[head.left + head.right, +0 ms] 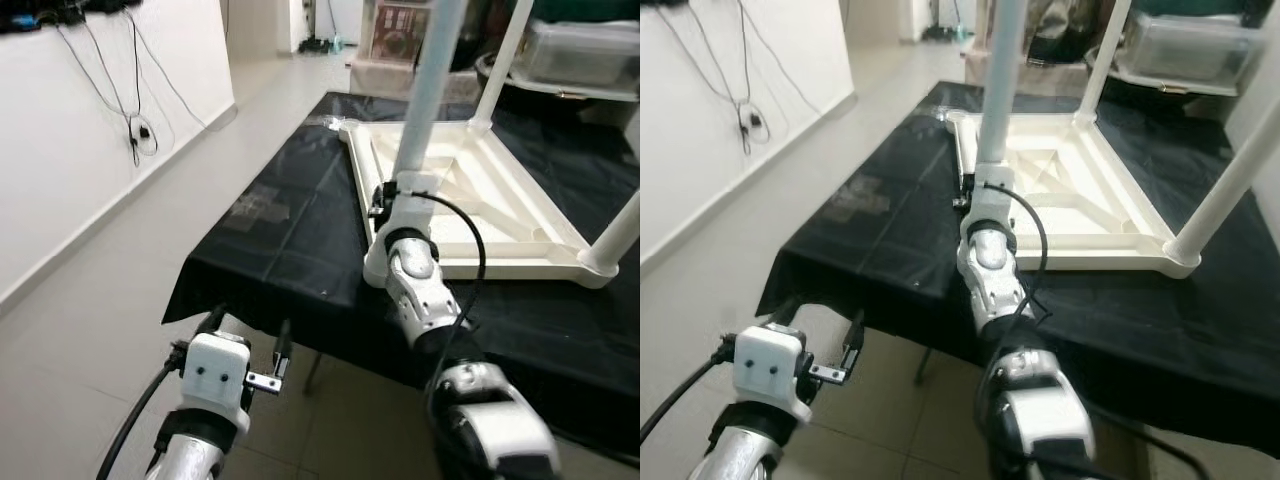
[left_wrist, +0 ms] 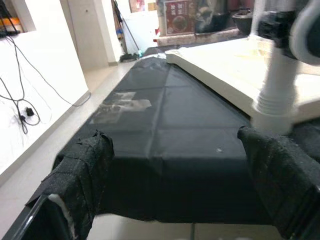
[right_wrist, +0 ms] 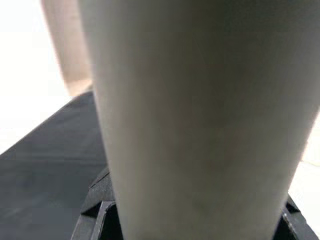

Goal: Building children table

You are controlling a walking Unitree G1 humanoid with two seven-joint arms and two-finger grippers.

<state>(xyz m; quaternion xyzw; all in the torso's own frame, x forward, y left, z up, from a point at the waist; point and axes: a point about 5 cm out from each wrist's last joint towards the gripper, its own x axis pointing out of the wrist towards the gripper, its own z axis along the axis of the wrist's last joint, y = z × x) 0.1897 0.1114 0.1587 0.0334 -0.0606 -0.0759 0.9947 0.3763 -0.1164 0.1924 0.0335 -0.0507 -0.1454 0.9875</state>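
A white children's table top (image 1: 490,200) lies upside down on a black-covered table (image 1: 290,230). A white leg (image 1: 425,90) stands upright at its near left corner, and my right gripper (image 1: 392,195) is shut on that leg partway up, well above the socket. The right wrist view shows the leg (image 3: 200,120) very close between the fingers. Two more legs stand in the far corner (image 1: 505,60) and the near right corner (image 1: 622,235). My left gripper (image 1: 250,335) hangs open and holds nothing, above and in front of the black table's near left edge, facing the cloth (image 2: 165,130).
A white wall with dangling cables (image 1: 140,130) runs along the left, with bare tiled floor (image 1: 90,330) between it and the table. Plastic bins (image 1: 580,50) and a box (image 1: 400,30) stand behind the table.
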